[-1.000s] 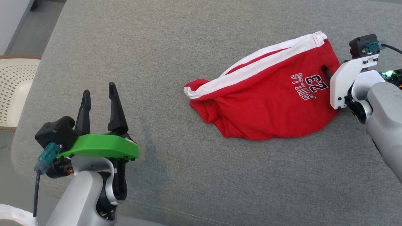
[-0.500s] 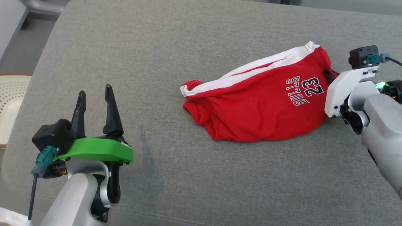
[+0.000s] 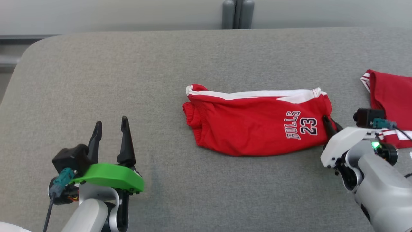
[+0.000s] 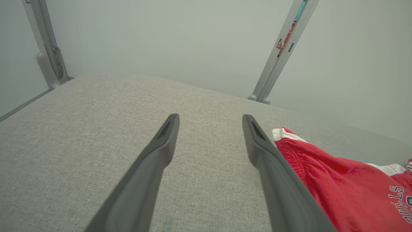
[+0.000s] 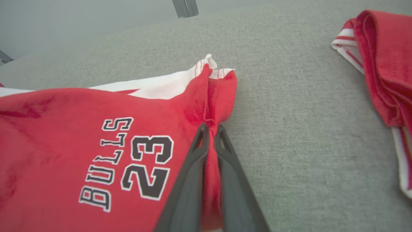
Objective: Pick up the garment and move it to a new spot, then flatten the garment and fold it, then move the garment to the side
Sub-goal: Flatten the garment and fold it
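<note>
Right gripper (image 5: 210,128) pinches red shorts (image 3: 257,129); second red garment (image 3: 391,93) nearby.

Left claw (image 3: 111,120) spread wide; right claw (image 5: 211,126) clamped on garment (image 3: 244,129) edge.

The red shorts (image 3: 257,129) lie stretched on the grey cushion (image 3: 128,80), the right gripper (image 3: 325,120) pinching their right edge. The left gripper (image 3: 111,120) waits with fingers parted, well to their left.

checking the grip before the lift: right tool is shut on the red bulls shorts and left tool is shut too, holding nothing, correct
Not quite. The left tool is open, its fingers spread apart, holding nothing; the left wrist view shows it. The right tool is shut on the red shorts.
</note>
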Tool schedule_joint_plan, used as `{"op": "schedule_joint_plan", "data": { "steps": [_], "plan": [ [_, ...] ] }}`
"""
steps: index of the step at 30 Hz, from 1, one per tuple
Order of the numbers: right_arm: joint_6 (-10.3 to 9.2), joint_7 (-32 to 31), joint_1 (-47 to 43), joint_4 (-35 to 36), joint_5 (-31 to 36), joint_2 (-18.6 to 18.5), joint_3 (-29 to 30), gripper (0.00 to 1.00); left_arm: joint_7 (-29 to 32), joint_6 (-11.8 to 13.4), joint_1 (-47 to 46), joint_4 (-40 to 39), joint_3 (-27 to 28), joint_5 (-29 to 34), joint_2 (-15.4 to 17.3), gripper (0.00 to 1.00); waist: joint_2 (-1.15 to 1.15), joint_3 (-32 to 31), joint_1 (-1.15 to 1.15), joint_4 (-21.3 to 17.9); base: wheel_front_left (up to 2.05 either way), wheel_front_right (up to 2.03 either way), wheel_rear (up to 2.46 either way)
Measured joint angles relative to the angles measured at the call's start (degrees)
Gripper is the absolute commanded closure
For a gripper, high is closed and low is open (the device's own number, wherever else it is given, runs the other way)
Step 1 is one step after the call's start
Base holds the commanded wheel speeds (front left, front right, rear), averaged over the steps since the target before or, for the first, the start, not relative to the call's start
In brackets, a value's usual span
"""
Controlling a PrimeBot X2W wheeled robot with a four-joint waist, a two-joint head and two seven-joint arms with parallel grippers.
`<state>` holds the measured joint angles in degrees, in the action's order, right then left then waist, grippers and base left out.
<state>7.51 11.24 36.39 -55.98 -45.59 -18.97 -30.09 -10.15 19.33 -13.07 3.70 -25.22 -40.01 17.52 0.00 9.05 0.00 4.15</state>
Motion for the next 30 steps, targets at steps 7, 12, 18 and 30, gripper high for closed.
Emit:
{"op": "schedule_joint_plan", "data": {
  "steps": [7,12,18,30],
  "plan": [
    [0.00,2.31,-5.91,0.83,0.47,2.93,3.71,1.00,-0.08,0.11,2.37,1.03,-1.80,-0.02,-1.03,0.00,0.00,-3.79,0.00,-3.85,0.00,0.00,0.00],
    [0.00,2.48,-6.94,0.78,1.94,4.03,5.52,1.00,0.10,0.33,3.13,1.47,-2.88,0.07,-1.20,0.00,0.00,-6.08,0.00,-5.15,0.00,0.00,0.00],
    [0.00,1.96,-6.72,0.08,4.26,3.92,7.14,1.00,0.74,0.14,3.14,1.76,-3.90,0.23,-1.24,0.00,0.00,-7.27,0.00,-4.01,0.00,0.00,0.00],
    [-0.01,-2.30,0.70,5.81,8.61,8.37,6.11,1.00,0.21,-0.14,3.44,2.21,-4.91,0.21,-2.30,0.00,0.00,-8.39,0.00,1.48,0.00,0.00,0.00]
  ]
}}
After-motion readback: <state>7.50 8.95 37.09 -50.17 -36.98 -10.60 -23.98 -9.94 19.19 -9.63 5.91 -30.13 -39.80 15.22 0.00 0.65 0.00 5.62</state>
